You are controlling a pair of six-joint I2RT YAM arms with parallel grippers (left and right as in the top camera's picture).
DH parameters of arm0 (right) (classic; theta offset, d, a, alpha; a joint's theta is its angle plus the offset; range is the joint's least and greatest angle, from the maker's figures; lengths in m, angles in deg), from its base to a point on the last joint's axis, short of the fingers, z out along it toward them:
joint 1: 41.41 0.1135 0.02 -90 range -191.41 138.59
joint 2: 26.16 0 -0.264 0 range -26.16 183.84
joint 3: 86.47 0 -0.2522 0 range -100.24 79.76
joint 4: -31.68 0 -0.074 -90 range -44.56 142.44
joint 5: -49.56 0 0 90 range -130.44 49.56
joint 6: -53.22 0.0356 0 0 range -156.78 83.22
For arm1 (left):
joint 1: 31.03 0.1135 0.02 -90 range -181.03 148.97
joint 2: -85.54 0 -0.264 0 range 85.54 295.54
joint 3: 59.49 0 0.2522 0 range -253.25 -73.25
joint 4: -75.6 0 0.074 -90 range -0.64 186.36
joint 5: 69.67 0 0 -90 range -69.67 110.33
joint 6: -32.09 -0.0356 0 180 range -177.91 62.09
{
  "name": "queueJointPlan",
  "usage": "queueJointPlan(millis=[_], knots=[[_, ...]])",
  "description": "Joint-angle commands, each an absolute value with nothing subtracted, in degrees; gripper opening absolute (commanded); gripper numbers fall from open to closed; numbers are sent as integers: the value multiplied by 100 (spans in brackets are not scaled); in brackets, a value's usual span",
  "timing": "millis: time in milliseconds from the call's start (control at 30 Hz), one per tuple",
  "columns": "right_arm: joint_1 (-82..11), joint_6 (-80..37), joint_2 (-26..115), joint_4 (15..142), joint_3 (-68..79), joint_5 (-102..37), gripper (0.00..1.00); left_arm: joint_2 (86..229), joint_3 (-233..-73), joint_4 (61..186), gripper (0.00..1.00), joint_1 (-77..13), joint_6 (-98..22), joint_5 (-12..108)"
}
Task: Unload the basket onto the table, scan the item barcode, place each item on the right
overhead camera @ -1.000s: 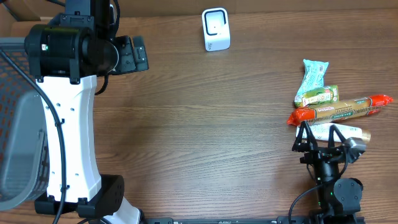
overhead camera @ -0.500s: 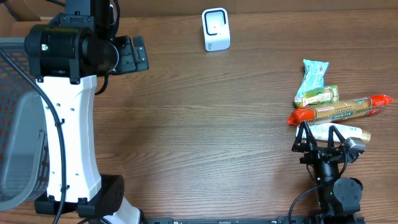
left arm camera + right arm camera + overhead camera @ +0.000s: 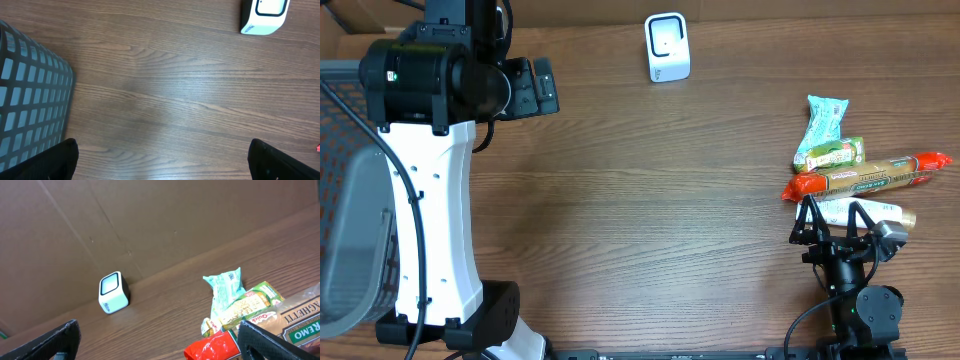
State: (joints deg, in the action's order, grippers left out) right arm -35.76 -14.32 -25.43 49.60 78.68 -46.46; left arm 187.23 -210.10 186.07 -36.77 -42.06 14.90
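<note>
With the left gripper and right gripper wide open and empty, the long pasta pack looks light, stiff but slippery, best pinched mid-length.

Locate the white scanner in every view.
Overhead: scanner at top centre, near the table's far edge.
Left wrist: scanner in the top right corner, cut off by the frame.
Right wrist: scanner left of centre, beside the cardboard wall.
Shared landmark: the wood table under it in all three.
</note>
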Motion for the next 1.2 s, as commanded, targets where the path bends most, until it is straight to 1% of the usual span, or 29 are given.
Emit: queueJointPlan(millis=[0,400,567,800,967,1167], knots=[[-3587,-1415,-2600,4943,7932,-4683,100,18745,-21021,18616,100,-3670,-4313,1435],[-3587,-1415,-2600,4943,7932,-4683,100,18738,-21024,18476,100,-3670,-4304,1457],[-3587,-1415,-2600,4943,7932,-4683,100,18685,-21015,18618,100,-3696,-4341,1203],[-3587,-1415,-2600,4943,7932,-4683,100,18041,-20840,18618,100,-3705,-4223,873],[-3587,-1415,-2600,4943,7932,-4683,100,17149,-20012,18589,100,-3705,-3696,521],[-3587,-1415,-2600,4943,7932,-4683,100,15693,-17898,17195,100,-3705,-3871,585]])
